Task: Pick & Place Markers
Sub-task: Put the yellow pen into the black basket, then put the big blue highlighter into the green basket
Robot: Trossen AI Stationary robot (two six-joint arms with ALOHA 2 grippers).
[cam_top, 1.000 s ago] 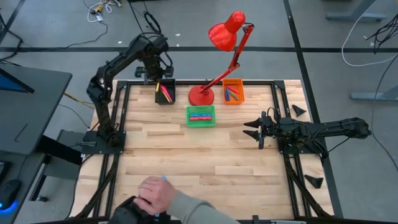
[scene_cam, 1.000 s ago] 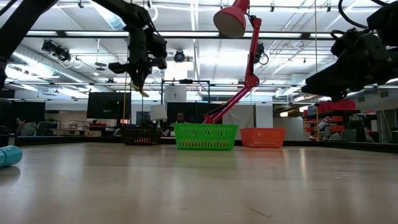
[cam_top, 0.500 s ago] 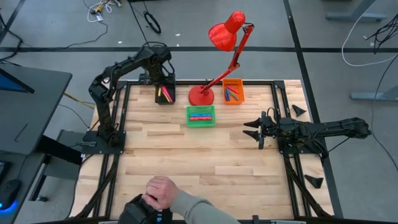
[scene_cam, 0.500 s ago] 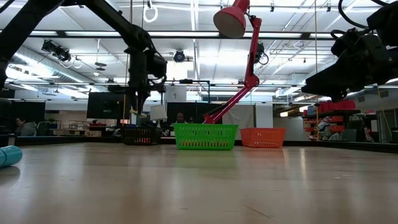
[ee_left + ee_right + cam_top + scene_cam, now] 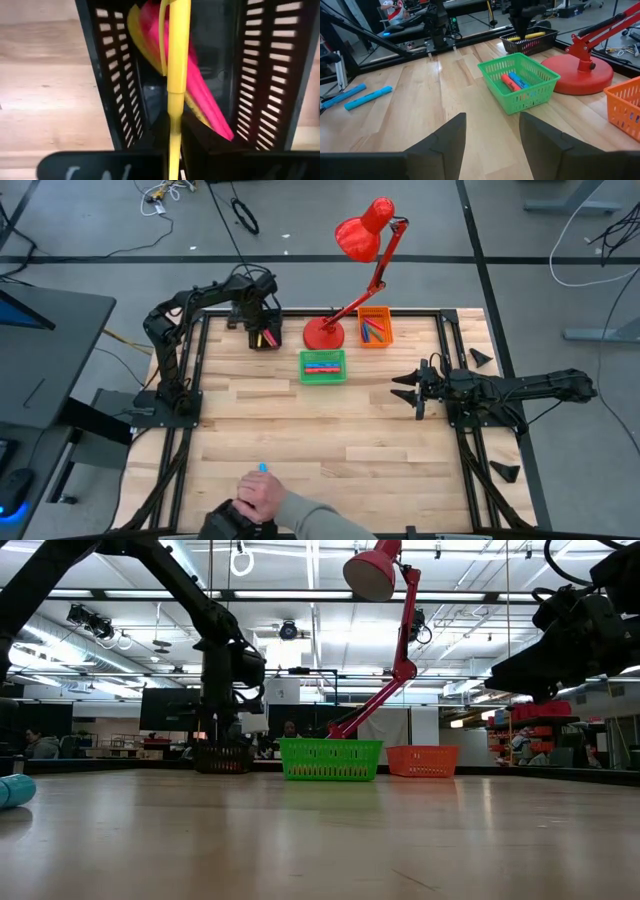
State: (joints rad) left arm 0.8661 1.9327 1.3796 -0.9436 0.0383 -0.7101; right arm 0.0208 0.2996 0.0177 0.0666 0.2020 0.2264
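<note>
Yellow slim plastic marker [image 5: 178, 55], pinched in the clenched left gripper [image 5: 172, 137], has come down from above into the black slatted bin [image 5: 112, 85] at the bench's [image 5: 320, 430] far edge, so release looks next, while the right gripper [image 5: 490, 135] waits partly open

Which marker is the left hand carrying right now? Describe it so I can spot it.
Start at the red lamp; beside its base sits the black bin. The left hand hangs over it, shut on the yellow marker, the only one upright above the pink and yellow ones lying inside.
</note>
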